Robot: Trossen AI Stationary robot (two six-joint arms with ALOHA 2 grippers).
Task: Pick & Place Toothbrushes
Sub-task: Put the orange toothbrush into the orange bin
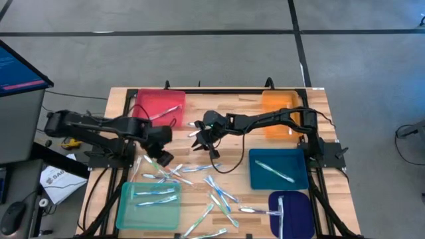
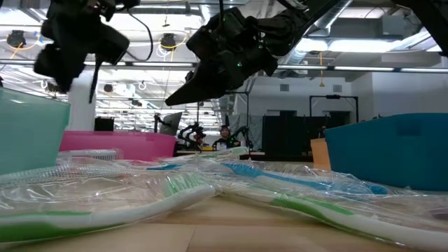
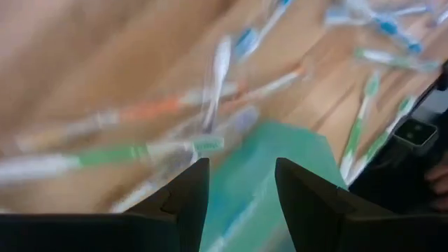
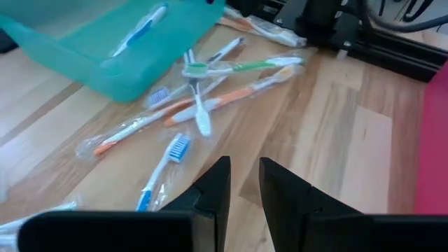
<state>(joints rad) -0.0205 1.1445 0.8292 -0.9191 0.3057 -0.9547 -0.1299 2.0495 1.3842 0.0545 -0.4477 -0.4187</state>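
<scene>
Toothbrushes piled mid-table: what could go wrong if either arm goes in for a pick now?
The toothbrushes overlap in clear wrappers, so open fingers of the left gripper might catch two at once. The right gripper hangs empty, its fingers only narrowly apart, and may just push a brush. A cable trails near the pile.

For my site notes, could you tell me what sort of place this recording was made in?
Probably a robotics lab or workshop: a wooden table on a taped concrete floor, a monitor beside it, and bare ceiling lights over a large open room with people at other rigs.
</scene>
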